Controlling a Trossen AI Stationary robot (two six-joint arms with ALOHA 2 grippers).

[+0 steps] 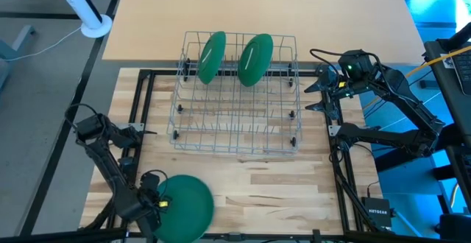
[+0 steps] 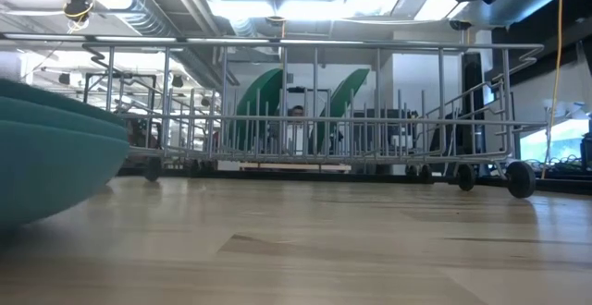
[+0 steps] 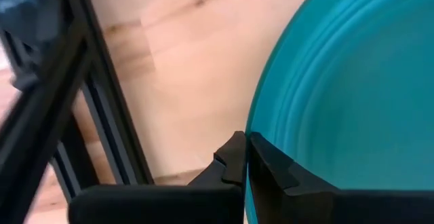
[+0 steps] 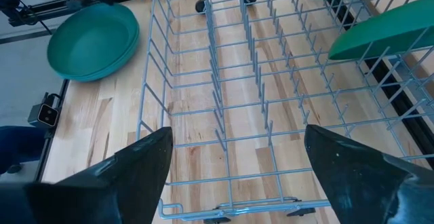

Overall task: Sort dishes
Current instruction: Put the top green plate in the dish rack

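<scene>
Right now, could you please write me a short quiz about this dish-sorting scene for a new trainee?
1. How many plates stand upright in the wire rack?
2. True or false: the left pincer is shut on the rim of the plate stack at the table's near edge.
3. The right pincer is: A) holding a plate, B) open beside the rack, C) inside the rack.

Key:
1. Two, the left standing plate and the right standing plate, both at the rack's far end.
2. True.
3. B.
</scene>
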